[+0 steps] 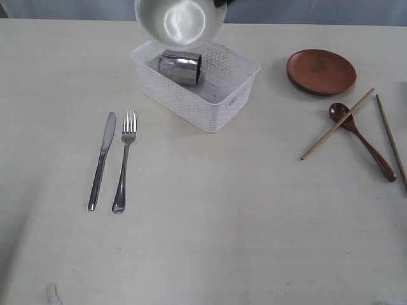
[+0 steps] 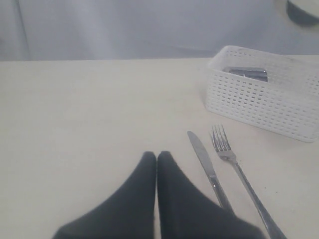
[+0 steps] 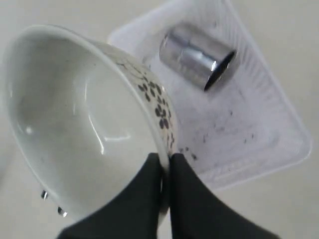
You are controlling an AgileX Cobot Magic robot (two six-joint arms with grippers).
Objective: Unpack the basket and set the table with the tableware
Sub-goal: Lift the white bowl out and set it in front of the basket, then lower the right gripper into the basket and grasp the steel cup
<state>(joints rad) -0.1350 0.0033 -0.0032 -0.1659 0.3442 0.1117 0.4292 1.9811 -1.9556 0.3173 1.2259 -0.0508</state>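
Observation:
My right gripper [image 3: 165, 158] is shut on the rim of the pale bowl [image 3: 75, 119], which hangs tilted above the white basket [image 3: 259, 124]. In the exterior view the bowl [image 1: 181, 20] floats over the basket [image 1: 235, 79]; the gripper itself is out of that view. The steel cup [image 1: 180, 67] lies on its side inside the basket. Knife [image 1: 102, 159] and fork [image 1: 124, 159] lie side by side on the table [image 1: 210, 222]. My left gripper [image 2: 156, 156] is shut and empty, well above the table near the knife [image 2: 207, 167].
The brown plate [image 1: 321, 71] sits at the right back. The wooden spoon [image 1: 362, 140] lies below it with one chopstick [image 1: 337, 124] crossing it and another chopstick [image 1: 391, 140] at the right edge.

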